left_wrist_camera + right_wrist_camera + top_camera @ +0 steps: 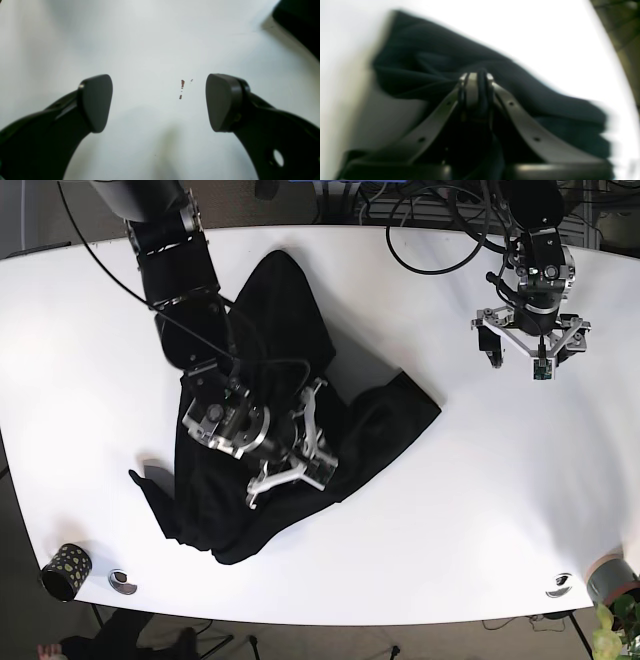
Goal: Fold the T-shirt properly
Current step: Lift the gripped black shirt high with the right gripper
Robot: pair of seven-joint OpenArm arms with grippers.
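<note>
A black T-shirt (275,315) lies crumpled on the white table (480,480), stretching from the back centre to the front left, with one flap (400,415) spread out to the right. My right gripper (322,442) is over the middle of the shirt. In the right wrist view it (476,82) is shut on a bunched fold of the black T-shirt (432,57), and the picture is blurred. My left gripper (535,355) hovers over bare table at the back right, apart from the shirt. It (158,100) stands open with nothing between its pads.
Black cables (440,230) lie along the table's back edge near the left arm. A small patterned cup (65,570) and a round lid (122,582) sit at the front left corner. Another round piece (560,585) is at the front right. Small red-brown specks (182,83) mark the table.
</note>
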